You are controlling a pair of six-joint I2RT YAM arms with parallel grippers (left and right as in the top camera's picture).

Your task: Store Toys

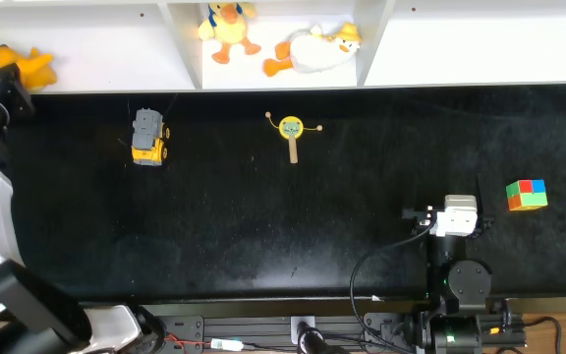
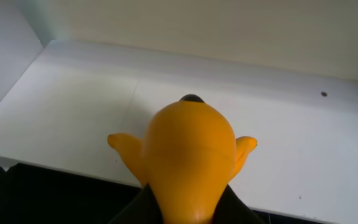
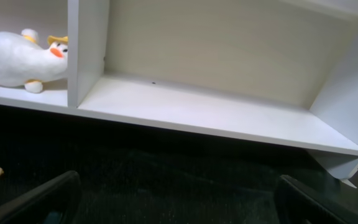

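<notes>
- Orange plush toy [image 2: 191, 158], rounded with two small side flaps, is clamped in the left gripper [image 1: 10, 92]. It sits over the floor of the left compartment of the white shelf [image 2: 73, 118], at ten o'clock in the top view.
- Judged step: placing this toy. The next move calls for lowering it onto the shelf floor, spreading the fingers and backing out without dragging it along.
- At four o'clock the right gripper [image 3: 178, 202] is raised, fingers spread wide and holding nothing.
- Left to store on the black tabletop [image 1: 224, 226] are:
  - a yellow and grey toy truck [image 1: 148, 136] at ten o'clock
  - a round rattle drum on a wooden stick [image 1: 291, 130] at twelve
  - a multicoloured cube [image 1: 526, 195] at three
- Middle compartment holds a yellow plush duck [image 1: 229, 28] and a white plush duck [image 1: 312, 49].
- Hard to make out:
  - The toy covers the left fingertips.
  - Its face is turned away.
  - Whether it touches the shelf floor cannot be told.
</notes>
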